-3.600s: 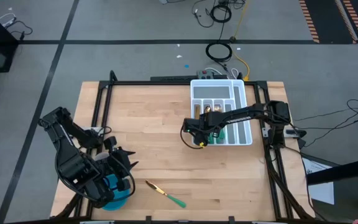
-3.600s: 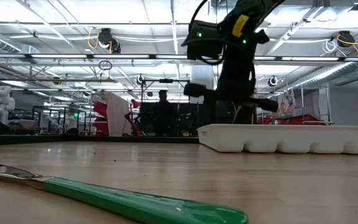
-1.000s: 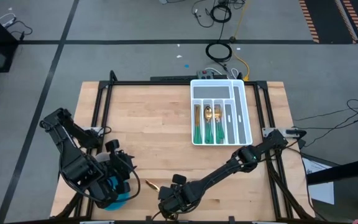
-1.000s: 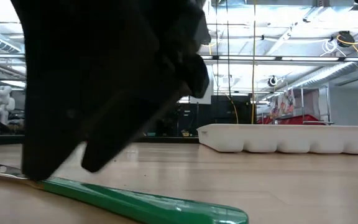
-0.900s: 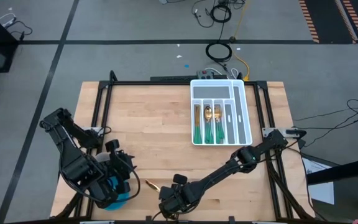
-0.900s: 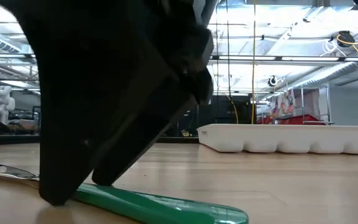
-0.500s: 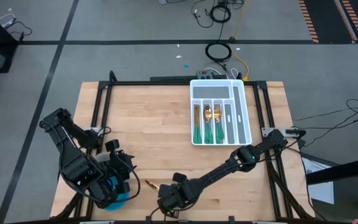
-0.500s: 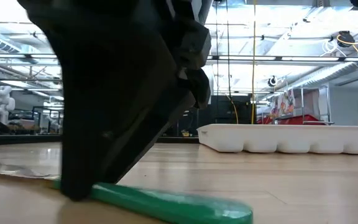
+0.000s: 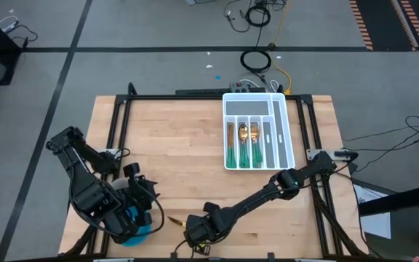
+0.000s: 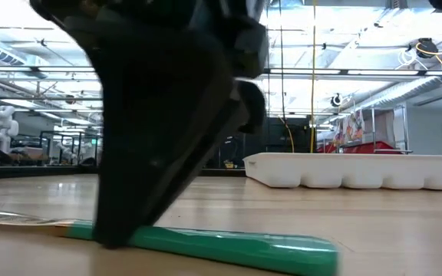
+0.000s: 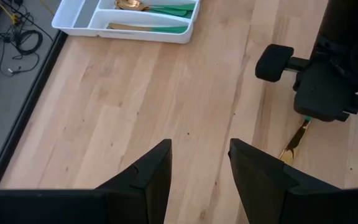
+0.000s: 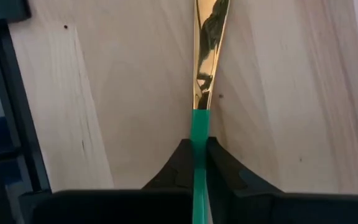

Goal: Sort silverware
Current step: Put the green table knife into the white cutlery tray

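Right gripper (image 12: 198, 163): pinching the knife (image 12: 199, 134) by its green handle, flat on the table's (image 9: 188, 145) near edge, ready for lifting.
Left gripper (image 11: 199, 163): fingers spread, waiting over bare wood.
Tray (image 9: 285, 131): far right, already holding the sorted silverware (image 9: 244, 144).

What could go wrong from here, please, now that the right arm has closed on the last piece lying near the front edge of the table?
1. The right gripper pinches the knife only on its thin green handle, so it might swivel or slip once lifted.
2. The knife lies flat on the table, so the fingers may scrape the wood.
3. The left gripper, open, waits close by; a wide swing towards the tray could brush it.
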Controlling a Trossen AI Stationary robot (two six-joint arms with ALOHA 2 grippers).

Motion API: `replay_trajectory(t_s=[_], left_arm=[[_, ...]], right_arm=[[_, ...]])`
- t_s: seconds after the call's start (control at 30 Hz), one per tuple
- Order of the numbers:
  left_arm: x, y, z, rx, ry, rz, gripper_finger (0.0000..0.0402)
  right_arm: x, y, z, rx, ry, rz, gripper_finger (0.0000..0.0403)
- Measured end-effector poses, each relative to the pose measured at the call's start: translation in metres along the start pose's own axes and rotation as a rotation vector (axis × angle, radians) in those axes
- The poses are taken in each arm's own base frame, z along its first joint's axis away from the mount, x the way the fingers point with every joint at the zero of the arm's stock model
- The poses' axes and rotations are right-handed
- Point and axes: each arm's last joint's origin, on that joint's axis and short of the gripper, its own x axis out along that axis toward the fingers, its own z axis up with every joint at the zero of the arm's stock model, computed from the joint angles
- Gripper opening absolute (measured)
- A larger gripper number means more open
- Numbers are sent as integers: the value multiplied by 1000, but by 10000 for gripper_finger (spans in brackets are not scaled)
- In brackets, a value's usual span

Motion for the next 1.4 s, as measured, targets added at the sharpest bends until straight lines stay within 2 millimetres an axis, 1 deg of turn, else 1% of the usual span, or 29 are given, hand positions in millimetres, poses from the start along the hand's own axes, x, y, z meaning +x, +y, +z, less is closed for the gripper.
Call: replay_trajectory(t_s=[0.2, 0.3, 0.43, 0.6, 0.73, 0.87, 1.1, 1.23, 1.33, 1.4], left_arm=[[0, 0, 0, 2, 0, 0, 169], [0, 0, 0, 19, 0, 0, 169], [0, 0, 0, 24, -1, 1, 169], [0, 0, 0, 27, -2, 2, 169], [0, 0, 0, 31, -5, 7, 169], [0, 1, 0, 47, -12, 11, 169], [0, 1, 0, 47, -15, 14, 169], [0, 1, 0, 47, -16, 14, 169], [0, 0, 0, 49, -17, 13, 169], [-1, 0, -1, 53, -18, 10, 169]], right_arm=[[-22, -2, -7, 17, 17, -70, 1], [-29, -5, -10, 10, 29, -111, 1], [-35, -13, -14, 8, 77, -183, 0], [-37, -21, -18, -11, 142, -253, 0], [-42, -23, -19, -33, 150, -263, 0], [-52, -31, -12, -10, 149, -255, 1], [-88, -50, 7, 16, 97, -230, 3], [-104, -68, 16, 10, 111, -248, 2], [-108, -79, 24, -3, 91, -269, 2], [-108, -82, 28, -22, 88, -249, 1]])
